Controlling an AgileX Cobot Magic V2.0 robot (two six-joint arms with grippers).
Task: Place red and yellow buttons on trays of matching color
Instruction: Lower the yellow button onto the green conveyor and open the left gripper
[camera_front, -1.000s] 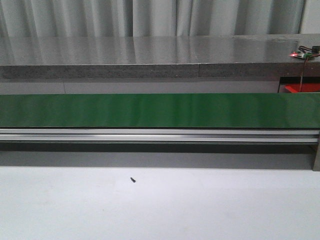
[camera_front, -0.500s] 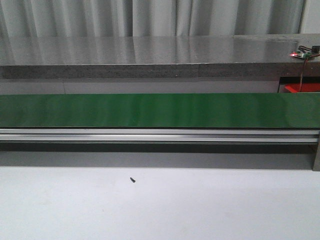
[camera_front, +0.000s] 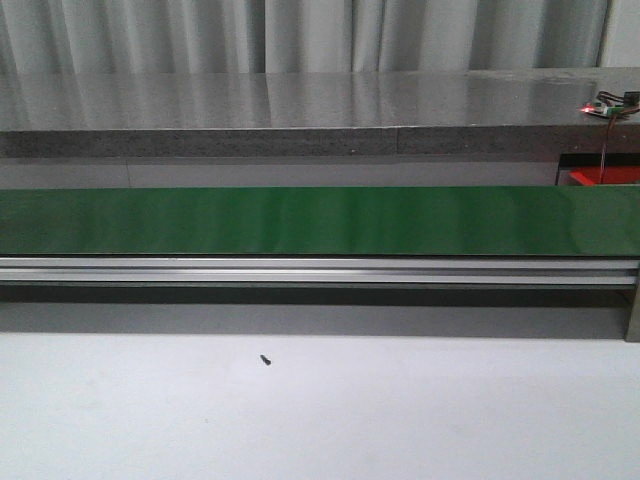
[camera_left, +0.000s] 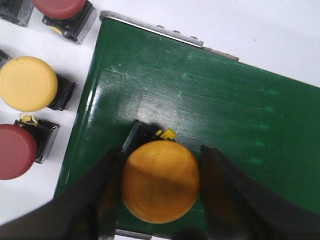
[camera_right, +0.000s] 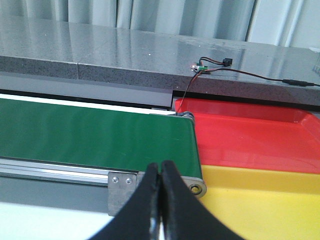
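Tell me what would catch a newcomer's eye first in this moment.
The round yellow-capped push button on the glossy green conveyor belt, flanked by the left end effector fingers, dominates the left wrist view. Beside the belt wait more red and yellow buttons. In the right wrist view, the bright red plastic tray and yellow plastic tray sit at the belt's end.

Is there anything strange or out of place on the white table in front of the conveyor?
Yes: a small dark object, perhaps a screw, lies alone on the white table before the green belt. It resembles no button.
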